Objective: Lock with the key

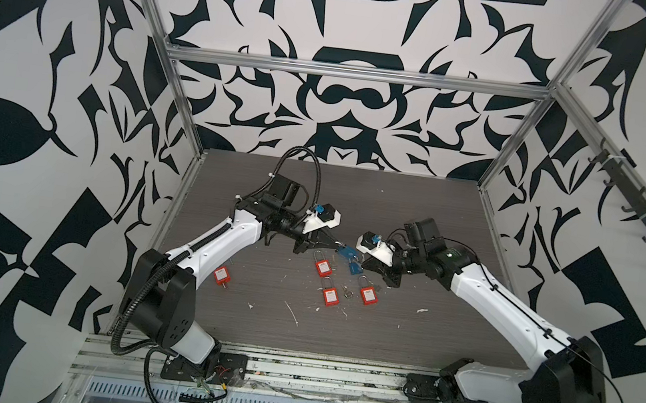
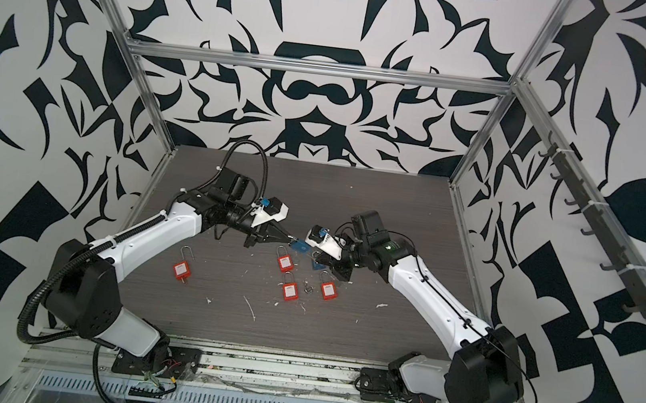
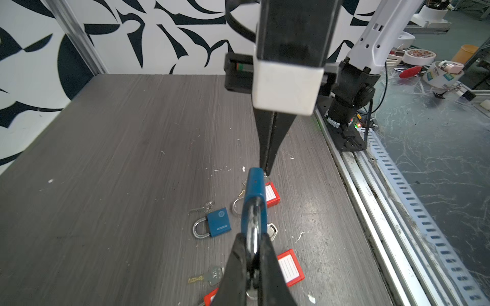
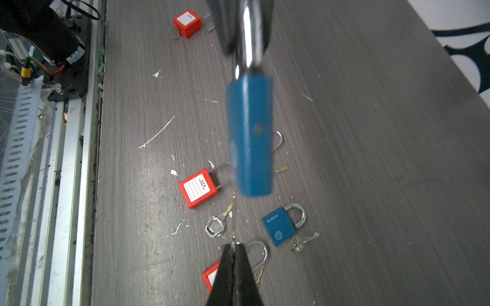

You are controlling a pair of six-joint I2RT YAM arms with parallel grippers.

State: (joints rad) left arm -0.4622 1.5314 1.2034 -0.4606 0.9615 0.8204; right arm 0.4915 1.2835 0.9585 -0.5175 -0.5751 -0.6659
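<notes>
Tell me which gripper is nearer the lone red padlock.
Left. The left gripper is toward centre from the lone red padlock; the right gripper lies farther, beyond the left one.

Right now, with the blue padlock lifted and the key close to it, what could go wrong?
1. The left end effector pinches the blue padlock only by its shackle, so the body may swing away when the key pushes in.
2. The right end effector holds that thin key at its very tips; it may twist or slip and drop among the loose keys and red padlocks below.
</notes>
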